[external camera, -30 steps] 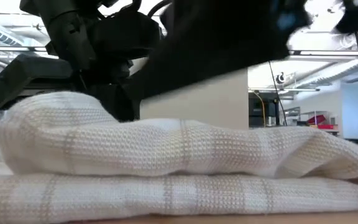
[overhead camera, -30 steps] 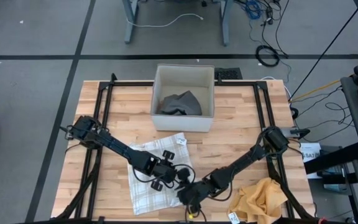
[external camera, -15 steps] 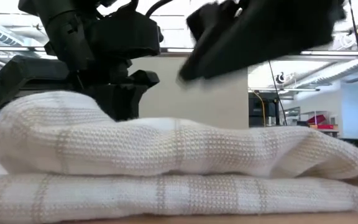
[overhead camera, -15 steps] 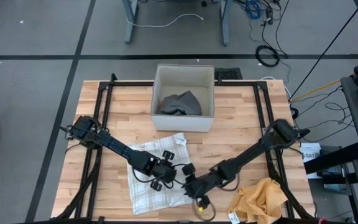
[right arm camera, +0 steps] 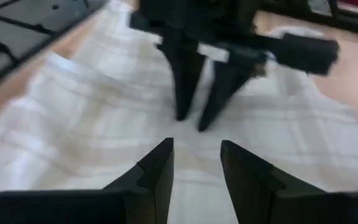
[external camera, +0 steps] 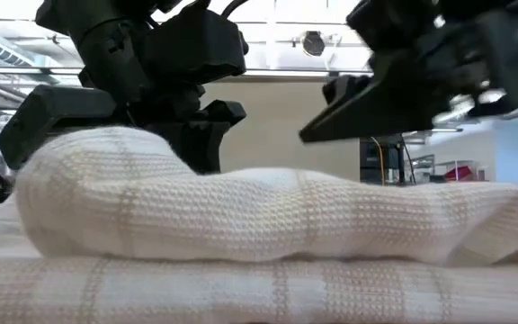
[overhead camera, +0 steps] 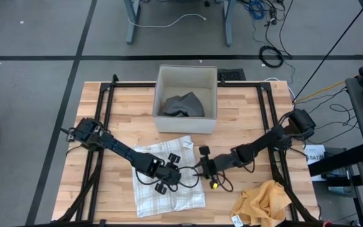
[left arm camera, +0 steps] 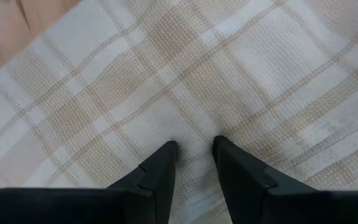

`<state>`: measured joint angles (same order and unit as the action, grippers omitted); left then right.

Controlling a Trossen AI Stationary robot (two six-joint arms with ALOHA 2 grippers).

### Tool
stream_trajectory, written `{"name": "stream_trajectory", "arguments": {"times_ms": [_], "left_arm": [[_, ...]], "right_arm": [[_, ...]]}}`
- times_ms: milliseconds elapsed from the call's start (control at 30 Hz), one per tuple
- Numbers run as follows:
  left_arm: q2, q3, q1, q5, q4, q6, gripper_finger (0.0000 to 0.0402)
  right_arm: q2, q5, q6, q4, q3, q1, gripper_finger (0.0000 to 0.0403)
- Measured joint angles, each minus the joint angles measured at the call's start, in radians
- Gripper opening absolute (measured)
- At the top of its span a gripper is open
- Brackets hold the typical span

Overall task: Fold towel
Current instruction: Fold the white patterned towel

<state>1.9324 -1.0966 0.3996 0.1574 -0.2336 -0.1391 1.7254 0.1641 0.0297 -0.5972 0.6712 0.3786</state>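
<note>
the plaid towel [overhead camera: 166,178] lies part-folded at the near middle of the counter [overhead camera: 238,135]. the left gripper [left arm camera: 192,149] presses on it, jaws slightly apart, clamping nothing. the right gripper [overhead camera: 201,165] hovers at its right edge, jaws apart, empty. next likely calls for pinching an edge. one plaid towel, one yellow cloth [overhead camera: 263,200], one bin [overhead camera: 186,100], one grey cloth [overhead camera: 183,104].

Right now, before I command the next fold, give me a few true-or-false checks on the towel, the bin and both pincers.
1. The left pincer is down on the plaid towel. True.
2. The bin is empty. False: a grey cloth lies in it.
3. The right pincer is above the yellow cloth. False: it is at the towel's right edge.
4. The right pincer's fingers stand apart with nothing between them. True.
</note>
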Motion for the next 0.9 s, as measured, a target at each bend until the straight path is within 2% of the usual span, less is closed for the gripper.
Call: {"name": "stream_trajectory", "arguments": {"times_ms": [200,400,633,900], "left_arm": [[0.002,0.0,-0.02,0.0,0.042,-0.029,0.0124],[0.004,0.001,-0.038,0.003,0.091,-0.079,0.0124],[0.003,0.0,-0.036,0.021,0.088,-0.185,0.0124],[-0.025,0.003,-0.023,0.132,0.071,-0.207,0.0124]], "right_arm": [[0.03,-0.006,0.033,-0.01,0.008,-0.066,0.0123],[0.034,-0.008,-0.027,0.104,0.006,-0.099,0.0123],[0.034,-0.009,-0.151,0.26,0.006,-0.084,0.0123],[0.029,0.004,-0.281,0.339,0.01,-0.011,0.0123]]}}
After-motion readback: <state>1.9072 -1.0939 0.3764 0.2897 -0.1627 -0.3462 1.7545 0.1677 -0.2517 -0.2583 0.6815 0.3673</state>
